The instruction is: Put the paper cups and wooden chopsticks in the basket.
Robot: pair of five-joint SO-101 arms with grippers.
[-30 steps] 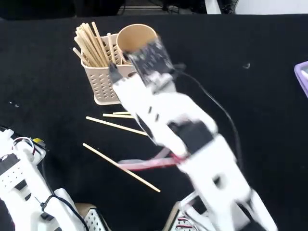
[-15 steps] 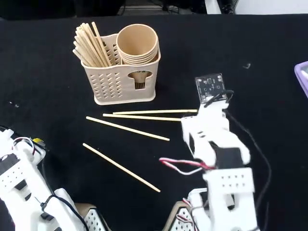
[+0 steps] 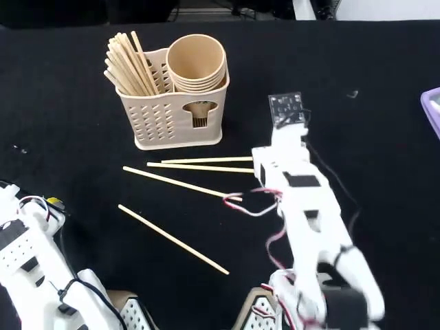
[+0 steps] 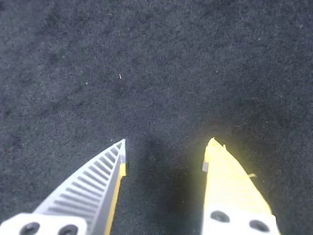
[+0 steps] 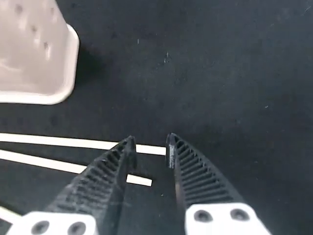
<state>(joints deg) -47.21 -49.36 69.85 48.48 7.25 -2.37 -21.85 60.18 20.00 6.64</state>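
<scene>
**Loose chopstick end-on beneath the right gripper**

The uppermost loose wooden chopstick (image 3: 206,160) lies on the black table (image 3: 385,206) at frame centre of the high view. Its long axis runs almost left to right, and a second chopstick (image 3: 199,167) lies just below it. Two more chopsticks (image 3: 172,238) lie lower left, one close below this pair, the other further off.

The right gripper (image 5: 150,139) hangs over the right-hand end of the uppermost stick, fingers a narrow gap apart and holding nothing. In the right wrist view the stick passes behind one finger and ends between the tips. It thus lies along the closing direction rather than across it, so a wrist roll probably precedes any pinch.

The basket (image 3: 172,117), upper left of centre, already holds stacked paper cups (image 3: 199,81) and a bundle of chopsticks (image 3: 127,62).

The left gripper (image 4: 167,143) is partly open, empty, over bare cloth; the right arm is clearly nearer.
</scene>
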